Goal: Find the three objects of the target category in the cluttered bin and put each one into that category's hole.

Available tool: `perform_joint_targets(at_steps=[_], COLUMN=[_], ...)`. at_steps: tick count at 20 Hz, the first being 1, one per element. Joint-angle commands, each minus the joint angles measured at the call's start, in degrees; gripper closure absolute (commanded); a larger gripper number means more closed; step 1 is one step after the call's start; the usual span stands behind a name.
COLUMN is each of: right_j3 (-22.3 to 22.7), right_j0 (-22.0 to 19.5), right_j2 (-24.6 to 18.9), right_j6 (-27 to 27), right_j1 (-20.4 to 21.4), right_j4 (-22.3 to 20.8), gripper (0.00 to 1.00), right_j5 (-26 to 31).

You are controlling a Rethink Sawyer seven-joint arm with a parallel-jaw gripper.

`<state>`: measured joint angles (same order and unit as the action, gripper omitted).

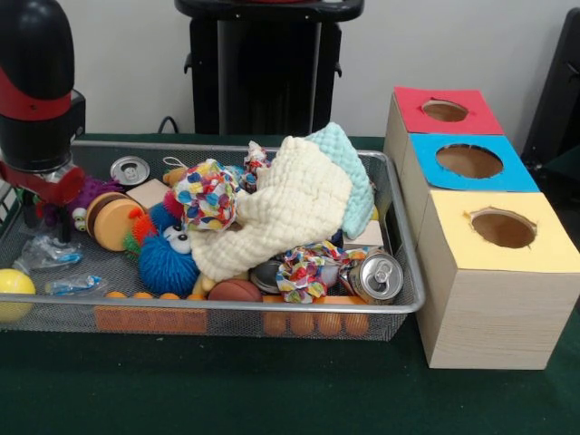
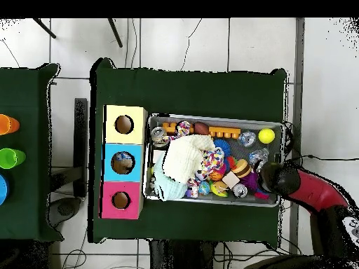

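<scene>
The wire mesh bin [image 1: 237, 310] is full of toys. My gripper [image 1: 54, 213] hangs from the red and black arm over the bin's left end, just above a see-through bottle with a blue label [image 1: 45, 254]. A second such bottle [image 1: 74, 286] lies nearer the front rim. In the overhead view the arm's head [image 2: 277, 176] covers the gripper, and the two bottles [image 2: 258, 155] [image 2: 247, 138] lie beside it in the bin [image 2: 210, 118]. A third bottle shows inside the blue-surround hole. The blue-surround hole [image 1: 469, 160] [image 2: 123, 162] is the middle one in the wooden box.
A cream knitted cloth [image 1: 272, 217] covers the bin's middle. Aluminium cans [image 1: 376, 276] [image 1: 130, 169], a blue fuzzy toy [image 1: 168, 263] and a yellow ball [image 1: 14, 292] lie around it. The red-surround hole [image 1: 444, 111] and the yellow-surround hole [image 1: 503, 228] flank the blue one.
</scene>
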<state>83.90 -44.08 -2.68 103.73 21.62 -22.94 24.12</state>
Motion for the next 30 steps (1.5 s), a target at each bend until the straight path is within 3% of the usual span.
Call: perform_joint_targets(at_steps=[1,7,16,21,22,30], right_j3=[-0.1,1.3,4.6,4.4,4.6,4.7], right_j0=[-1.2,-1.4,-2.6,-2.3,-2.5,-1.2], right_j2=[-5.8,-6.7,-10.2,-10.3,-10.6,-9.3], right_j6=[-3.1,-3.5,-5.4,-5.0,-5.0,-2.2], right_j1=[-6.2,-4.6,1.1,1.2,1.2,1.5], right_j4=[-4.3,-3.2,-0.5,-2.0,-2.7,-2.6], gripper=[0.0,0.0,0.0,0.0,1.0,1.0], right_j5=[-4.2,-2.2,4.1,2.2,1.2,0.0])
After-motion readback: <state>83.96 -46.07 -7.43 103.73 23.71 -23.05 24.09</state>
